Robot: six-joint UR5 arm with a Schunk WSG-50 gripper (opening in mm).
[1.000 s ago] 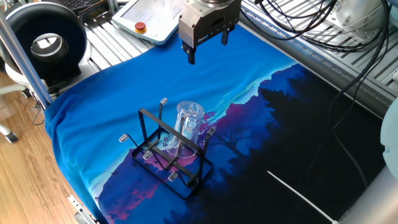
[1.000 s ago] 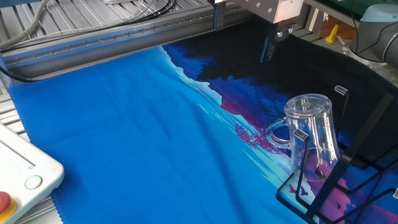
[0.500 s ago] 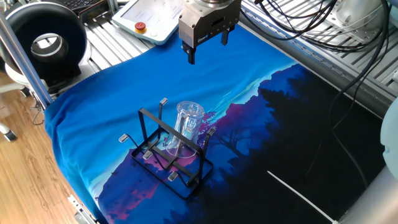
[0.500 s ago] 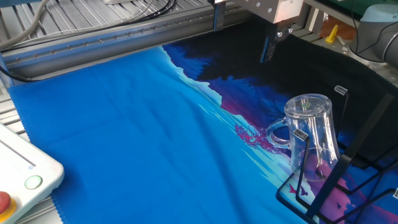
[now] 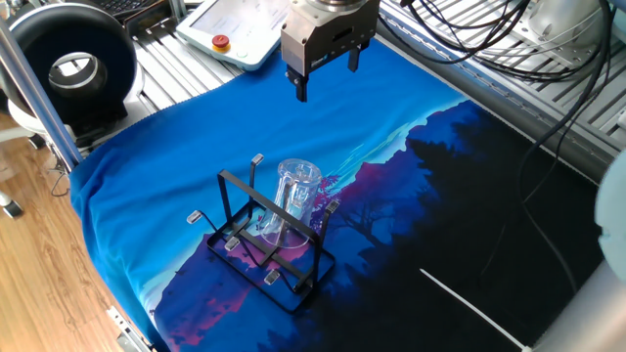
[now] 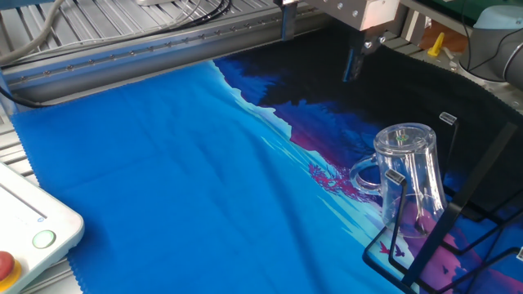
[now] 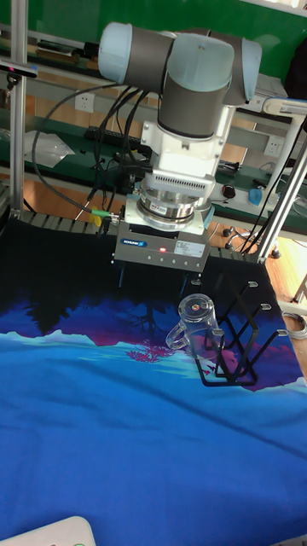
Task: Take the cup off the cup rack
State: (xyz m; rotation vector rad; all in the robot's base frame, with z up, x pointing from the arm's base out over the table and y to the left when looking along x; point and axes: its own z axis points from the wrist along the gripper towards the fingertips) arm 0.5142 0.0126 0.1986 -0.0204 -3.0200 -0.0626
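While the cup sits inverted on the cup rack, the gripper hovers spread — fully seen only head-on.

One cup, clear glass, inverted on one cup rack of black wire. Five silver-grey peg caps countable on the rack in one fixed view; any others hidden behind the glass. One gripper with two fingers, spread apart. One printed cloth. One white pendant bearing one red button.
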